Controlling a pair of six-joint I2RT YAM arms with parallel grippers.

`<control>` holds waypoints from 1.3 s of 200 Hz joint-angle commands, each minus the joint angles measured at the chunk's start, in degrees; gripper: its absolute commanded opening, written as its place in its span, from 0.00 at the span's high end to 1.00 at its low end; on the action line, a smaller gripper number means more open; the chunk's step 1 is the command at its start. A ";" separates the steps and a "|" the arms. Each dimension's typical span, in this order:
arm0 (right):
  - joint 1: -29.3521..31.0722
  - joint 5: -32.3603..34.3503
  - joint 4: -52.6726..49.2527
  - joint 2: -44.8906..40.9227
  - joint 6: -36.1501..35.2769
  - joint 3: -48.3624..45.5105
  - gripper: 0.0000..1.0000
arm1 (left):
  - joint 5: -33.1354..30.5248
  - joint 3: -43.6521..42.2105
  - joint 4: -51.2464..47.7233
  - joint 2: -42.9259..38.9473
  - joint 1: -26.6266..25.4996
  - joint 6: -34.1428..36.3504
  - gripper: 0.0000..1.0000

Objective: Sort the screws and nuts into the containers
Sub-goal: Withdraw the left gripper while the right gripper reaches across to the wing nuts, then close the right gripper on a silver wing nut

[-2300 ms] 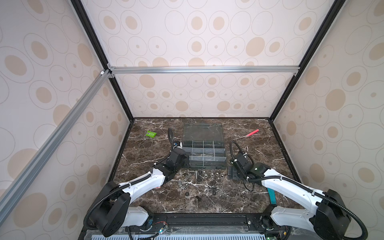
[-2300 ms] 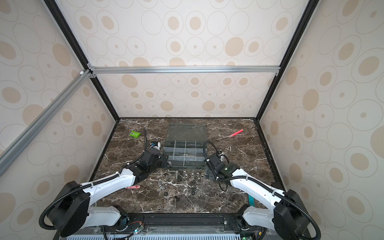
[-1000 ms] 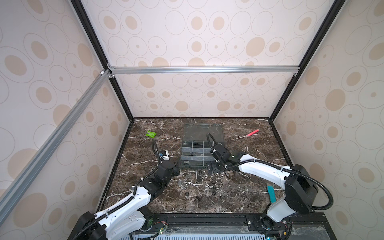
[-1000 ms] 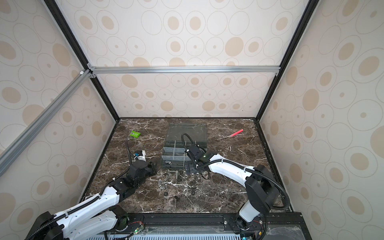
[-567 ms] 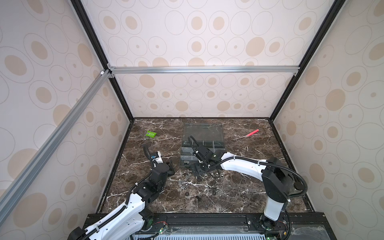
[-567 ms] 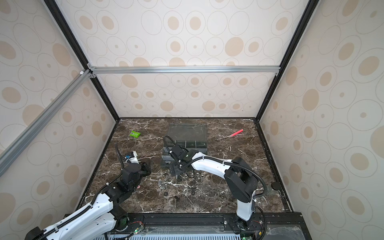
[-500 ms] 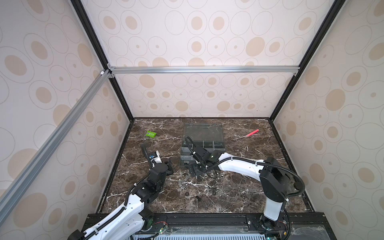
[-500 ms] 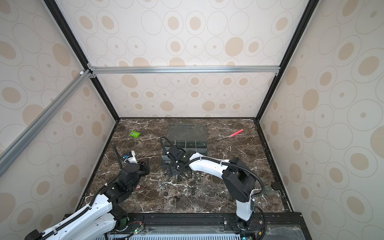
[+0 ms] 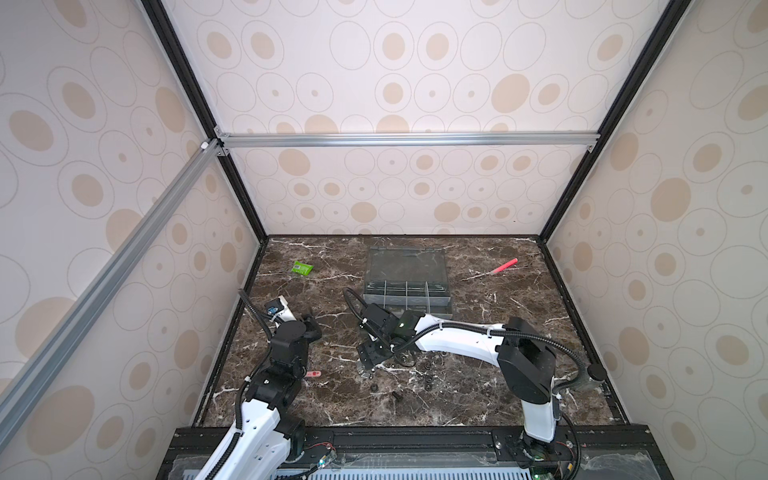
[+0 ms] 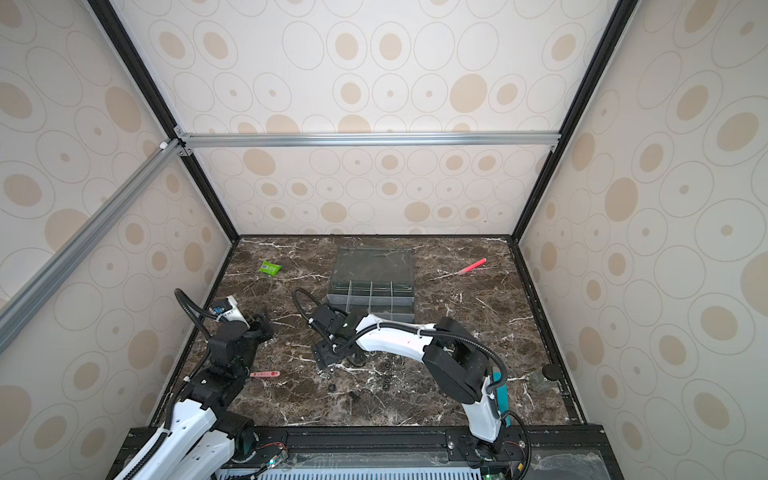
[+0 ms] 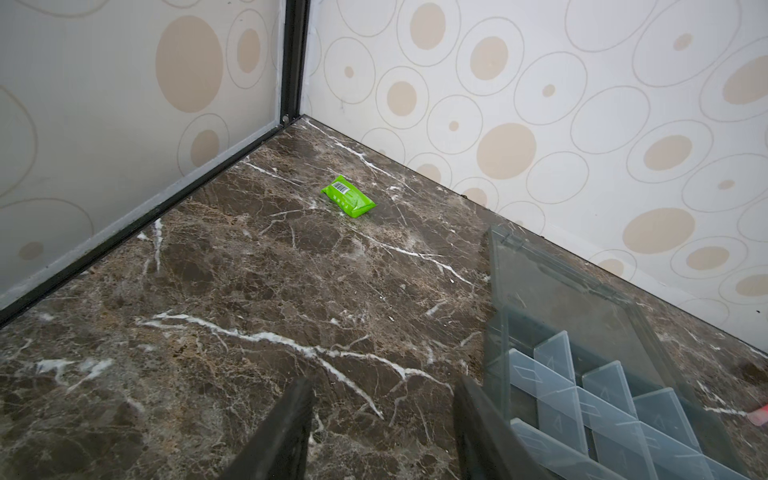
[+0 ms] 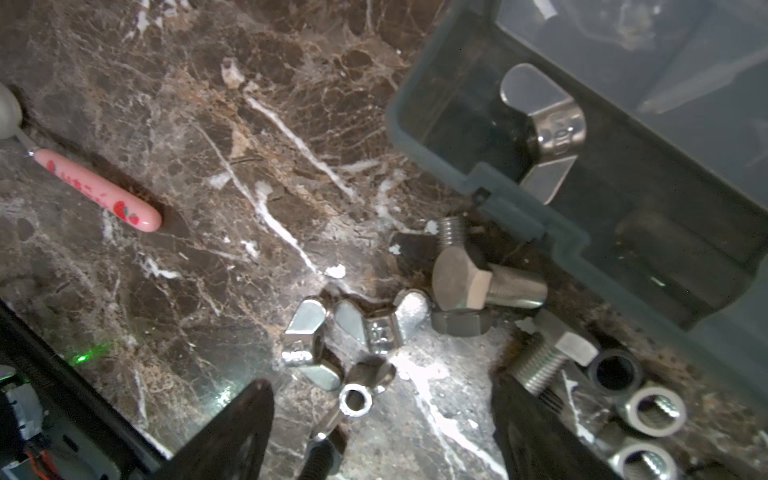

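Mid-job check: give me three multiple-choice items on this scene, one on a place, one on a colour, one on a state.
1. The right gripper hovers over:
A) the loose nuts and screws
B) a green packet
C) a red pen

2. The spoon handle is:
A) blue
B) pink
C) yellow

3. The box lid is:
A) shut
B) missing
C) open

Answers:
1. A, the hardware lies right below its spread jaws.
2. B, pink with strawberries in the right wrist view.
3. C, the cells stand uncovered in both top views.
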 commanded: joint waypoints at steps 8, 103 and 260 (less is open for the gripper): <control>1.69 -1.00 -2.51 2.95 -0.92 3.75 0.21 | 8.23 0.94 1.05 2.55 5.24 1.18 0.45; 3.30 -3.47 -4.79 7.88 -2.65 9.11 0.40 | 25.01 0.05 4.07 6.79 18.71 -3.85 0.43; 4.73 -5.39 -8.18 12.85 -4.09 12.47 0.63 | 27.73 -5.36 6.34 0.36 19.23 -9.90 0.43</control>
